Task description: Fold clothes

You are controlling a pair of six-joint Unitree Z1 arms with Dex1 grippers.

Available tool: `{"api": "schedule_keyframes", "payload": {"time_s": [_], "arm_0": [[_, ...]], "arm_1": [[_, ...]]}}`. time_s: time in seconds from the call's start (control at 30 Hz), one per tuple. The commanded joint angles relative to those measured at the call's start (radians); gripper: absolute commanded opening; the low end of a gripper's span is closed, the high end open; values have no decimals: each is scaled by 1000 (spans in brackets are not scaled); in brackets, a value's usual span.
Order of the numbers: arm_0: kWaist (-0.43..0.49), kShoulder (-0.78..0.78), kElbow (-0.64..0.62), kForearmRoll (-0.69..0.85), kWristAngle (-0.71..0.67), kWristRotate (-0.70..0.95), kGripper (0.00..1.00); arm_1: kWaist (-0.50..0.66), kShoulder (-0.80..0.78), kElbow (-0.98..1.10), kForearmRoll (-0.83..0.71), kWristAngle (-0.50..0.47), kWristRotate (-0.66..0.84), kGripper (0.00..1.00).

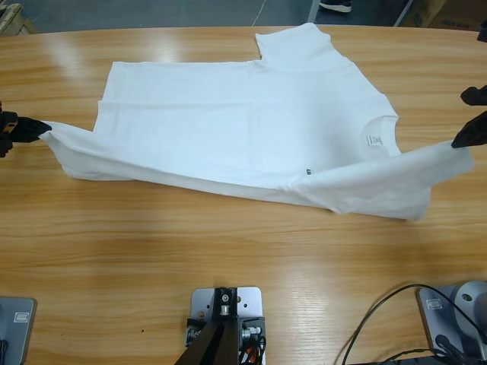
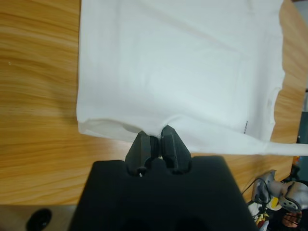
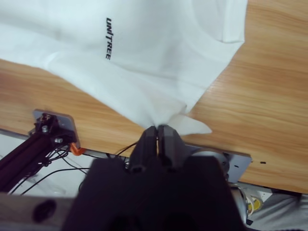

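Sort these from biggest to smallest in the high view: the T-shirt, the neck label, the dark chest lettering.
1. T-shirt, by far.
2. Neck label.
3. Chest lettering, a tiny dark speck here.

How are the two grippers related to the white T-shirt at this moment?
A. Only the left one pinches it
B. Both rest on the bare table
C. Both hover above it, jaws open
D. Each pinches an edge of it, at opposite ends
D: the left gripper and the right gripper each have jaws closed on cloth of the T-shirt, at opposite ends in the high view.
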Motion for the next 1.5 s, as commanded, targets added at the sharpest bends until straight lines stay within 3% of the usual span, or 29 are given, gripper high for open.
{"api": "schedule_keyframes", "payload": {"time_s": [0.03,0.2,0.93,1.5], "arm_0": [[12,38,-5,20,-13,24,0],[12,36,-3,31,-13,35,0],[13,89,-46,43,-9,51,0],[13,-3,51,60,41,0,0]], "arm_1": [[-33,87,-96,53,-28,-47,0],[-33,145,-215,116,-33,-65,0],[-26,278,-372,174,-38,-118,0],[-13,433,-570,266,-43,-162,0]]}}
